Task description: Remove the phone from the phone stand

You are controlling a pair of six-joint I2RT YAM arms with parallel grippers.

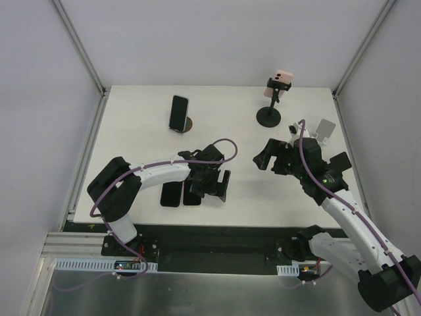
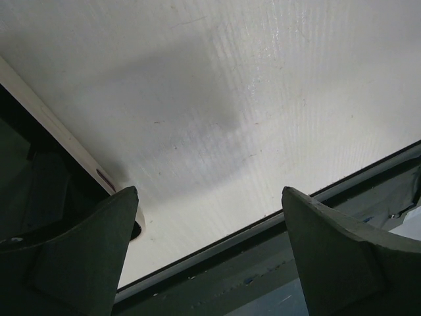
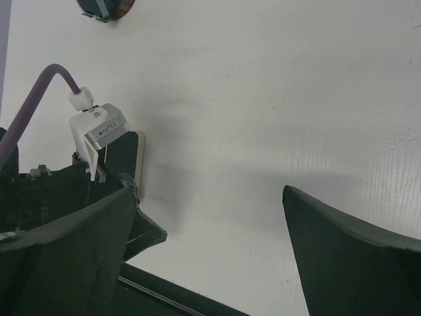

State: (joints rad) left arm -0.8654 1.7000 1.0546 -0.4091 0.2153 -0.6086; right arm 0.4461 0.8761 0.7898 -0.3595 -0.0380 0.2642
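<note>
A dark phone (image 1: pixel 178 112) leans upright on a round brown stand (image 1: pixel 187 124) at the back left of the table; its lower end shows in the right wrist view (image 3: pixel 105 6). A pink phone (image 1: pixel 283 78) is clamped on a black tripod stand (image 1: pixel 269 116) at the back right. Two dark phones (image 1: pixel 172 194) lie flat side by side near the front edge. My left gripper (image 1: pixel 222 187) (image 2: pixel 209 194) hangs open and empty just right of them. My right gripper (image 1: pixel 265 158) (image 3: pixel 209 197) is open and empty over bare table at centre right.
A white empty stand (image 1: pixel 325 129) sits at the right edge behind my right arm. A flat phone's cream edge (image 3: pixel 138 161) lies under the left wrist. The table's near edge (image 2: pixel 263 220) runs close below the left fingers. Walls enclose the table.
</note>
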